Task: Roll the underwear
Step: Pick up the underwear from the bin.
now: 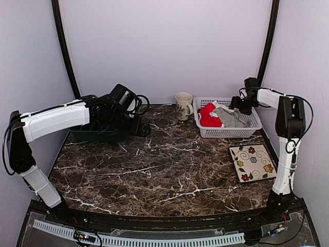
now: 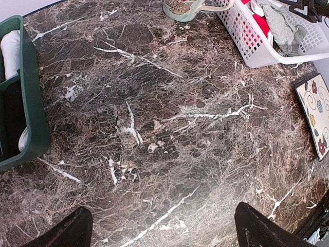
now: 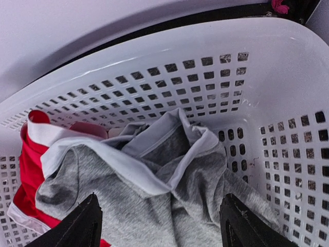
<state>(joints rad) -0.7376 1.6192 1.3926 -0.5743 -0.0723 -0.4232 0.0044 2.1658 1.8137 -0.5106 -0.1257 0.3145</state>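
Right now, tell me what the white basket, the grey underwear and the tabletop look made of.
White basket: glossy moulded plastic, judging by its shine and square-hole grid. Grey underwear: soft matte knit, likely cotton, heathered and creased. Tabletop: dark polished marble or a marble-look surface, white-veined; which, I cannot tell.

White-shelled arms (image 1: 56, 117); black joints (image 1: 289, 122), seemingly cabled

Crumpled grey underwear (image 3: 169, 206) lies atop red underwear (image 3: 30, 170) inside white basket (image 3: 267, 77).

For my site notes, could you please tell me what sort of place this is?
Likely a robot test booth, not a home: plain lilac walls close round a marble-look table, with a white basket of underwear staged on it.
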